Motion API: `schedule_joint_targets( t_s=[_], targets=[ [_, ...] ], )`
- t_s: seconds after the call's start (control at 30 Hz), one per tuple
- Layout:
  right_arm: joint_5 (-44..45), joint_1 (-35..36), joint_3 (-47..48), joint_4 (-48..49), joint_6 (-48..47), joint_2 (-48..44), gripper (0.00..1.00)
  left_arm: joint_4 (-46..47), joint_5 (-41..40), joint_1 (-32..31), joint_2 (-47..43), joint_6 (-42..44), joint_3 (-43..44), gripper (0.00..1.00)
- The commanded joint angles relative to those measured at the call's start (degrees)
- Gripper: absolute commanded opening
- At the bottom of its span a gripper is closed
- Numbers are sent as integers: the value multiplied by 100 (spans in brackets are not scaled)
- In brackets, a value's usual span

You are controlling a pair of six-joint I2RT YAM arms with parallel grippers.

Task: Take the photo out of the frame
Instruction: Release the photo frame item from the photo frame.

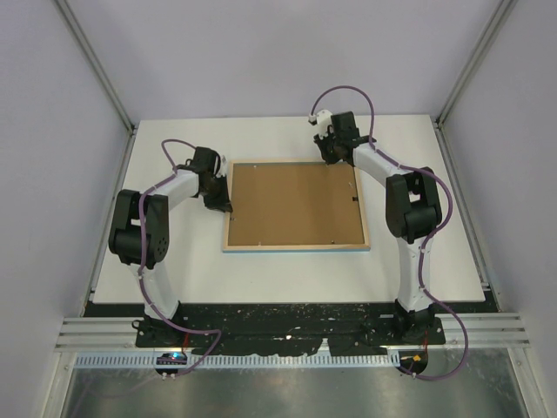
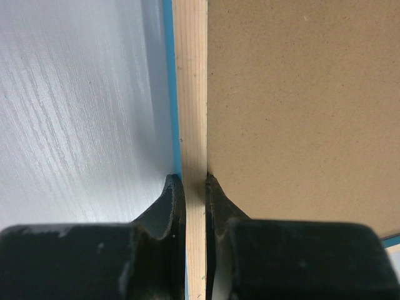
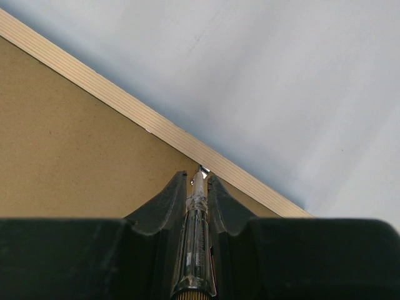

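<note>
Both grippers are clamped: your left gripper [image 2: 194, 182] on the frame [image 2: 190, 94] rail between its jaws, right gripper [image 3: 197, 178] on a screwdriver-ish tool [image 3: 196, 237] poking ahead. That backing board [image 3: 75, 162] is on, photo presumably underneath, nothing out yet.

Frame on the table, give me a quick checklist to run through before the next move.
1. Frame face down, backing board up: ok.
2. Left gripper shut on the frame's left rail: ok.
3. Right gripper shut on the slim tool: ok.
4. Tool tip where the board meets the far rail: ok.
5. Backing board lifted out: not ok, it sits in the frame.
6. Photo reachable: cannot tell, hidden under the board.
</note>
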Motion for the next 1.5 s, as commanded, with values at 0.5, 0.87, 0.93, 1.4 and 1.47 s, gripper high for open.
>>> schedule_joint_targets(
  t_s=[0.5, 0.87, 0.93, 1.4, 1.47],
  targets=[
    [-210, -260, 187, -576, -389, 67, 8, 39, 220, 48, 60, 57, 131, 0],
    [-729, -252, 213, -769, -442, 23, 8, 39, 247, 48, 69, 57, 131, 0],
    [-772, -260, 231, -822, -486, 23, 8, 39, 247, 48, 78, 57, 140, 0],
    [-782, -260, 345, -989, -574, -38, 8, 30, 238, 48, 69, 57, 140, 0],
    [-668, -260, 397, -1051, -626, -144, 8, 30, 247, 48, 69, 57, 140, 0]
  ],
)
